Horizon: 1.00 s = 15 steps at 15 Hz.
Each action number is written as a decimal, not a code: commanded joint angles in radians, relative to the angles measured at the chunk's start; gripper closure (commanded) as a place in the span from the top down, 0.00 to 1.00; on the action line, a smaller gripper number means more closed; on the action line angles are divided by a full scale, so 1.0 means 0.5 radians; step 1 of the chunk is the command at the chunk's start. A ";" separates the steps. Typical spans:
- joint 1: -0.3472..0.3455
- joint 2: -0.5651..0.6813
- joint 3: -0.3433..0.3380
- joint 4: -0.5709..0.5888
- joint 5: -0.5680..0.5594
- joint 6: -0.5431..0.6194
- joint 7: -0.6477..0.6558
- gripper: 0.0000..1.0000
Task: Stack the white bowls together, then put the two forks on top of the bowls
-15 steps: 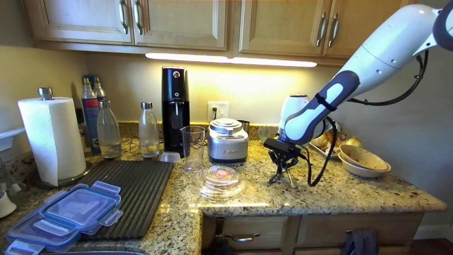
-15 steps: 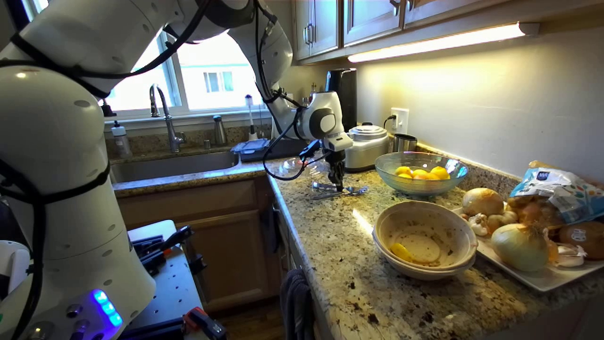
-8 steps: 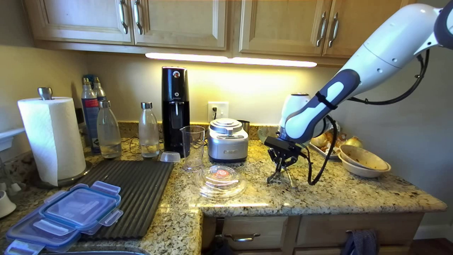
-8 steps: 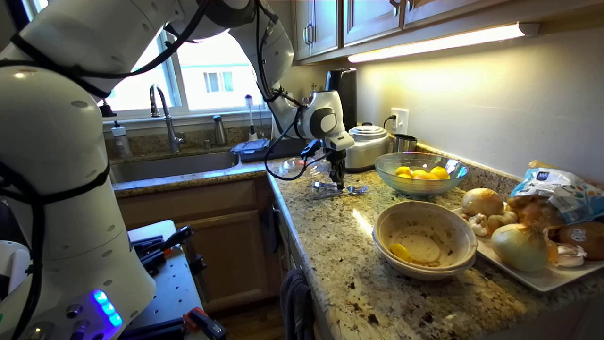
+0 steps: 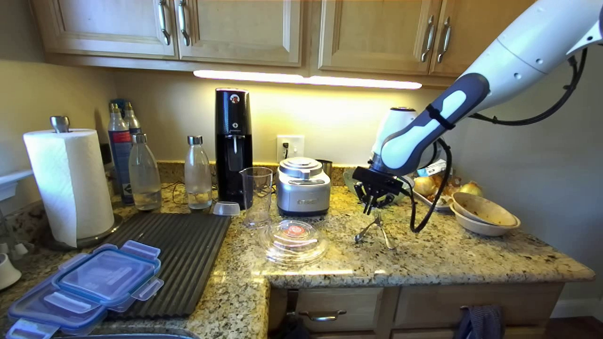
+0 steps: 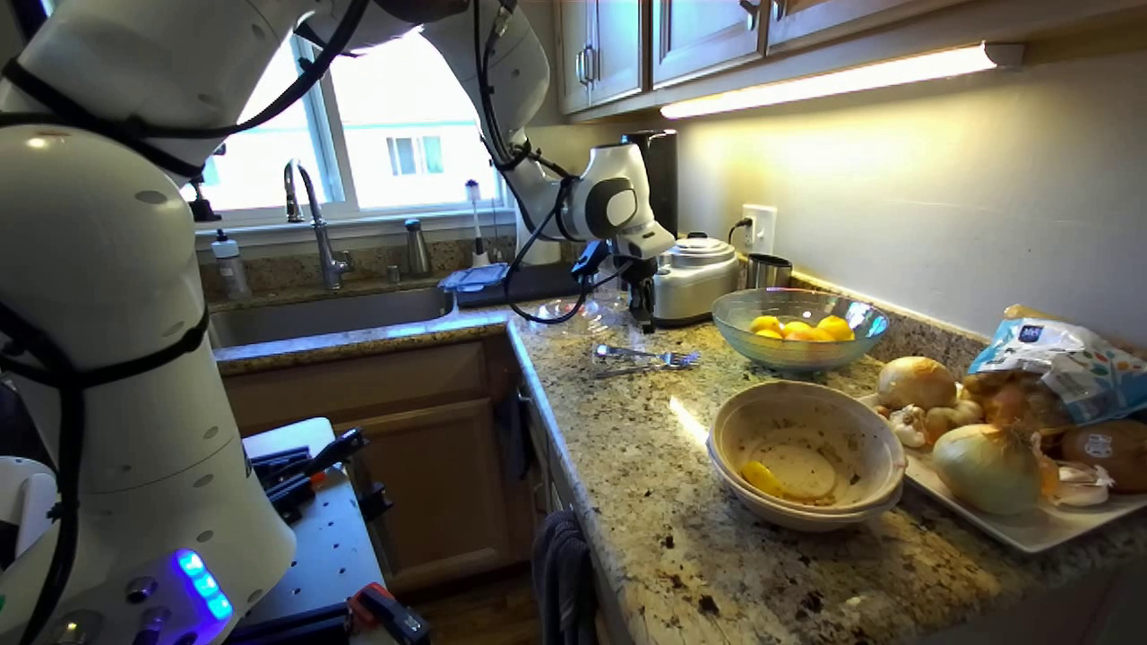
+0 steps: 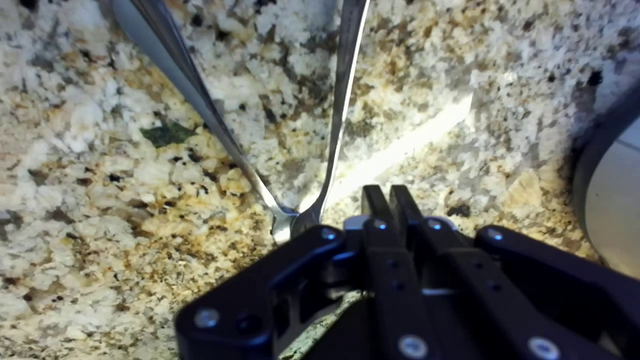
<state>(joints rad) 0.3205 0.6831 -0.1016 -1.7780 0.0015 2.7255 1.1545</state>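
1. While the granite counter (image 6: 645,484) shows in both exterior views, the Panda arm (image 5: 513,56) reaches over it, its end well apart from the white bowls (image 6: 806,421).
2. Glass fruit bowl (image 6: 793,356): near white bowls, yellow fruit (image 6: 836,328) in it.
3. White tray (image 6: 995,527): just beside white bowls, onions (image 6: 990,470) and garlic (image 6: 909,425) on it.
4. Silver countertop appliance (image 6: 694,291): well apart from white bowls.
5. White bowls: stacked on the granite, upper one tilted in the lower.
6. Robotiq gripper (image 7: 386,192): above the counter, well apart from white bowls. Fingers (image 7: 374,202) narrow, thin slit between tips.
7. Two forks (image 7: 342,100): on the granite, well apart from white bowls. Handles splayed, necks meeting in wrist view.
8. Yellow scrap (image 6: 762,477): inside upper white bowl.
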 commanded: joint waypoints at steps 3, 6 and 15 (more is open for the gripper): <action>-0.067 -0.095 0.220 -0.108 0.147 -0.105 -0.228 0.43; -0.006 -0.057 0.192 -0.071 0.132 -0.194 -0.173 0.63; -0.022 0.069 0.185 0.034 0.161 -0.384 -0.120 1.00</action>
<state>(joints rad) 0.3158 0.6994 -0.0111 -1.7816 0.0589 2.5674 1.0802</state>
